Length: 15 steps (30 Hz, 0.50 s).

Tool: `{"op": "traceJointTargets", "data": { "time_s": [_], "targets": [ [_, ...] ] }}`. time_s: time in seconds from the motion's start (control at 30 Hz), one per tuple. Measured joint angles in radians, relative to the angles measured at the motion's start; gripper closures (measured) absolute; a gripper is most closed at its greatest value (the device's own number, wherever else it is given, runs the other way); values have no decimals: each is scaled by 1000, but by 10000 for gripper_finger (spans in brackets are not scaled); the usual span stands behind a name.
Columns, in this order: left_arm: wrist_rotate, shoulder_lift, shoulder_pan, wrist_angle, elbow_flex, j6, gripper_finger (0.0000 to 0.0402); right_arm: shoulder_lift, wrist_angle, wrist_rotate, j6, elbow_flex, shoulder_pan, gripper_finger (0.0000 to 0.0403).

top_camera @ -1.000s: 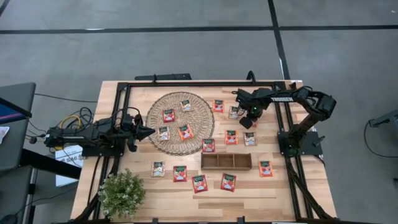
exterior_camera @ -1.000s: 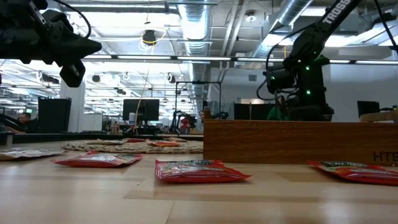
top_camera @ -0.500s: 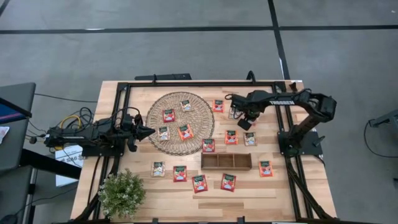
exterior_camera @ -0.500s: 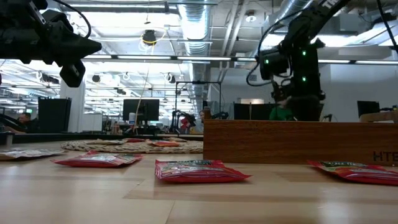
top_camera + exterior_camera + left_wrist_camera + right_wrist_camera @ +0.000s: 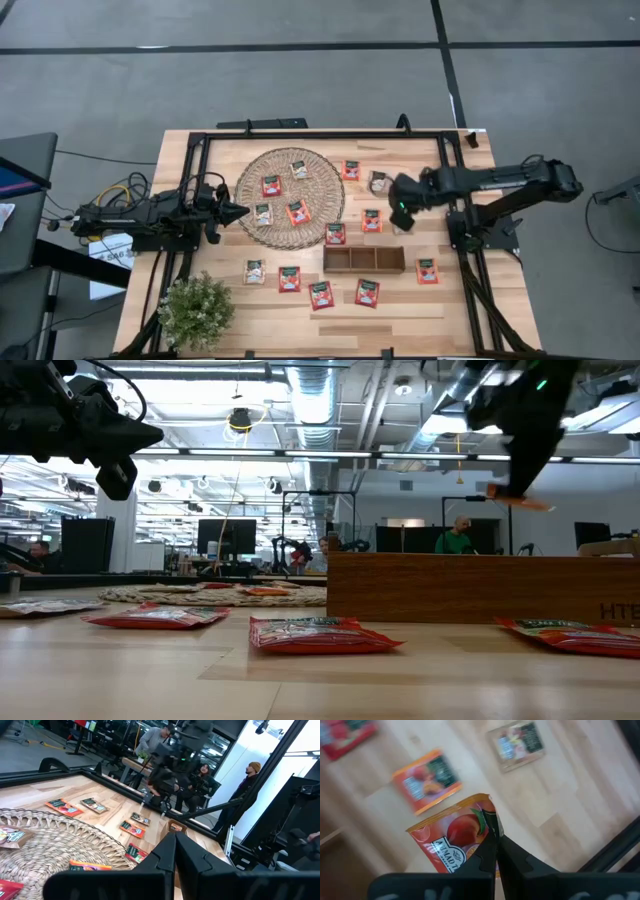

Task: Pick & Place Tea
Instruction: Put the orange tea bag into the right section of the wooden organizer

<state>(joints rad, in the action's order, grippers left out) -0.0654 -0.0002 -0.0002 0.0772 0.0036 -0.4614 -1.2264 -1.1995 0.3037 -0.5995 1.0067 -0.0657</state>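
Observation:
My right gripper (image 5: pixel 400 210) hangs over the table's right half, above the wooden tray's (image 5: pixel 364 259) far side, and is shut on an orange tea sachet (image 5: pixel 451 840) with a peach picture. In the low view the sachet (image 5: pixel 522 501) shows high above the table. Other red, orange and beige sachets lie flat on the wicker mat (image 5: pixel 290 198) and on the table, such as one (image 5: pixel 371 220) beside the gripper. My left gripper (image 5: pixel 240 211) is shut and empty, level at the mat's left edge. My right gripper pinches the orange sachet by one edge near a corner (image 5: pixel 486 818) between its two fingers. The fingers (image 5: pixel 520 465) come from above, pointing down. The sachet is lifted clear of the table and sticks out nearly level below the fingertips.
The three-compartment tray stands near the table's middle, on the near side of the right gripper. A potted plant (image 5: pixel 196 310) stands at the near left corner. Several sachets (image 5: pixel 321 293) lie along the near edge. A black frame (image 5: pixel 460 190) runs around the table. People show in the room behind.
My right gripper has risen from the table's far right part with the orange sachet and gone a little toward the near edge. The sachet now hangs clear of the table. The arm has stretched out flatter.

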Motion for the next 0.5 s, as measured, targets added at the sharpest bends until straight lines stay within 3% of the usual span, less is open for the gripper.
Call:
{"op": "traceJointTargets", "data": {
  "time_s": [0.27,0.5],
  "targets": [
    [0,0,0,0,0,0,402,-73,-140,80,-270,148,-266,403],
    [0,0,0,-9,0,0,402,-267,-213,134,-368,323,-363,403]
  ]
}}
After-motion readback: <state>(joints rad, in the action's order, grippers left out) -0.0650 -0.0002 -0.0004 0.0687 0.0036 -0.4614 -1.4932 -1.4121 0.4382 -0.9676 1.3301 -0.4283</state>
